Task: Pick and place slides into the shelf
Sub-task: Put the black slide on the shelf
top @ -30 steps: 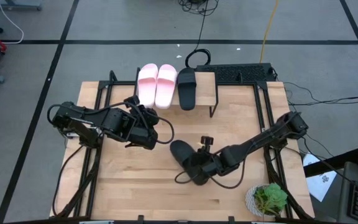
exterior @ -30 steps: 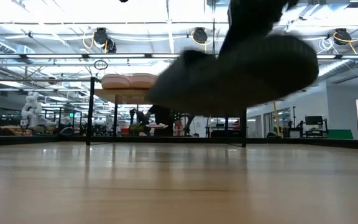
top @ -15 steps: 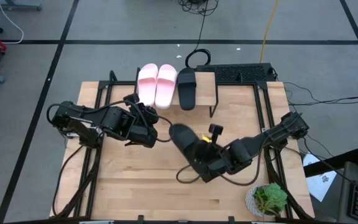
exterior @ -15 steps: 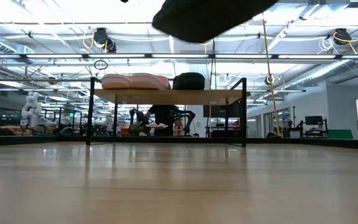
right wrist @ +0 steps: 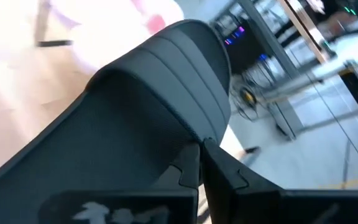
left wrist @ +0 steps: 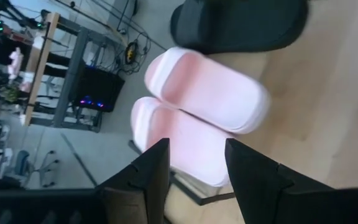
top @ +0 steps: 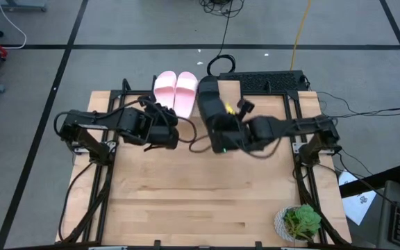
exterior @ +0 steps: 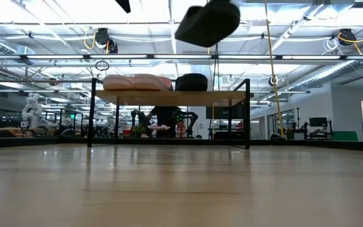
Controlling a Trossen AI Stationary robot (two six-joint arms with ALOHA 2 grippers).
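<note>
Foam black slide (right wrist: 160,81), likely light and bendy, hangs from the right gripper (right wrist: 199,163) clenched on its edge; left gripper (left wrist: 194,168) gapes empty

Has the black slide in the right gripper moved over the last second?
Yes. The held black slide has gone from mid-table up and back toward the shelf, now close to the black slide already there.
</note>
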